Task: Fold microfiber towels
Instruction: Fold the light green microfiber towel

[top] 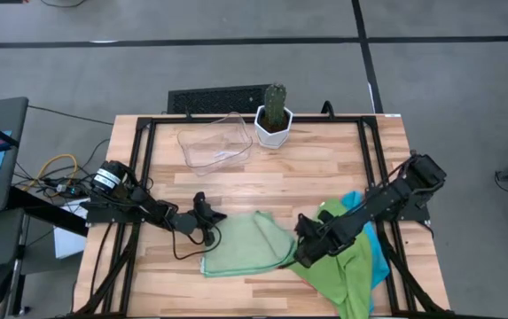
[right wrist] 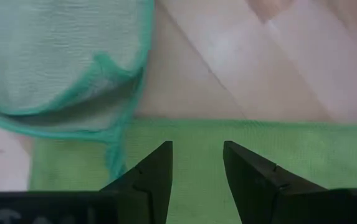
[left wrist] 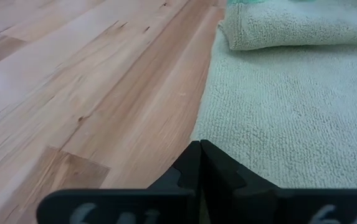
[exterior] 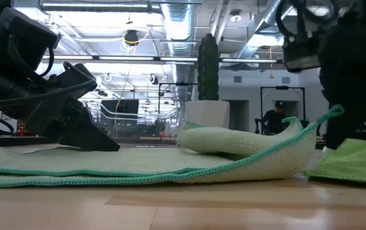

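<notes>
A pale green towel (top: 245, 244) with a teal hem lies on the table's near middle. Part of it is folded over in a soft roll (exterior: 234, 140), and its right corner (exterior: 331, 115) stands up beside my right gripper. My left gripper (top: 209, 213) is shut, low at the towel's left edge (left wrist: 200, 146). My right gripper (top: 302, 241) is open and empty (right wrist: 197, 146) over a bright green towel (right wrist: 315, 149). That towel lies at the near right on a cyan blue one (top: 379, 252). No pink towel is in view. My left gripper has its shut fingertips down at the pale green towel's left edge (left wrist: 210, 127), slanting down from the table's left. In the low view the tip (exterior: 111, 145) sits on the cloth, which lies flat there. Whether it presses on the cloth I cannot tell.
A clear plastic tray (top: 214, 142) and a cactus in a white pot (top: 274, 120) stand at the table's far middle. Bare wood lies between them and the towels. The bright green towel (top: 342, 270) reaches the near right edge.
</notes>
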Available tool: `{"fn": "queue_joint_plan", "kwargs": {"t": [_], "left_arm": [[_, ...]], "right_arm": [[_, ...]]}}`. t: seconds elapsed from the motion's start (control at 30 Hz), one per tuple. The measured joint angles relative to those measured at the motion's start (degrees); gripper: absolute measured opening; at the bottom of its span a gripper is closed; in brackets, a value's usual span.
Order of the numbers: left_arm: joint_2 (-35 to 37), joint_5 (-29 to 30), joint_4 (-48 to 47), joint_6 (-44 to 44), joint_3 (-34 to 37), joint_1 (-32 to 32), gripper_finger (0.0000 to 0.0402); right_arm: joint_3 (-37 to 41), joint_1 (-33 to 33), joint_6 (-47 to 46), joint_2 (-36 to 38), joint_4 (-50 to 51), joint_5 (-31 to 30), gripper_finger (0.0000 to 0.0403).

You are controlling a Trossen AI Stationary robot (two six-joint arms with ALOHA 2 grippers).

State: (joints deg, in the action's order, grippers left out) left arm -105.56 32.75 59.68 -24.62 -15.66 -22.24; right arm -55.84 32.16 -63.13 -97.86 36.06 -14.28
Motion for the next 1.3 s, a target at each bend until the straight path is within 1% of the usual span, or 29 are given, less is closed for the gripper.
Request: {"fn": "queue_joint_plan", "kwargs": {"t": [0.2,0.27,0.33,0.57,0.67,0.77,0.83,0.93,1.0,1.07,1.13,1.2,1.3], "left_arm": [[0.0,0.06,0.26,0.5,-0.04,0.0,0.0],[0.0,0.06,0.22,0.41,-0.04,0.0,0.0],[0.0,0.05,0.24,0.39,-0.04,0.0,0.0],[0.0,0.03,0.23,0.06,-0.04,0.0,0.0],[0.0,0.06,0.23,0.04,-0.04,0.0,0.0],[0.0,0.09,0.24,0.04,-0.04,0.0,0.0],[0.0,0.09,0.24,0.03,-0.04,0.0,0.0],[0.0,0.11,0.24,-0.01,-0.04,-0.02,0.0],[0.0,0.24,0.24,-0.04,-0.04,0.0,0.0],[0.0,0.54,0.24,-0.04,-0.04,0.0,0.0],[0.0,0.57,0.24,-0.04,-0.04,-0.01,0.0],[0.0,0.58,0.23,-0.09,-0.04,0.0,0.0],[0.0,0.6,0.06,-0.17,-0.02,-0.02,0.0]], "right_arm": [[-0.14,-1.75,5.83,0.7,-8.87,-0.69,0.0161],[-0.1,-2.58,8.9,0.67,-11.32,-0.66,0.0159],[-0.12,-3.41,12.42,0.02,-15.82,-0.53,0.0158],[-0.1,-6.04,27.3,-2.79,-28.92,5.07,0.0148],[-0.11,-6.53,34.82,-2.64,-33.38,6.88,0.0142],[-0.1,-6.81,41.42,-0.96,-35.32,6.87,0.0134],[-0.15,-7.24,44.06,0.87,-35.93,6.65,0.0129],[-0.17,-8.34,45.01,2.44,-32.83,3.61,0.0123],[-0.16,-9.9,47.69,2.14,-31.61,3.62,0.0122],[-0.12,-11.79,51.57,1.58,-31.87,4.28,0.0126],[-0.68,-14.4,56.05,0.1,-33.38,6.54,0.0139],[-1.24,-17.04,59.98,-0.64,-32.69,9.9,0.0158],[-3.35,-20.62,64.85,-2.43,-34.44,15.85,0.0192]]}}
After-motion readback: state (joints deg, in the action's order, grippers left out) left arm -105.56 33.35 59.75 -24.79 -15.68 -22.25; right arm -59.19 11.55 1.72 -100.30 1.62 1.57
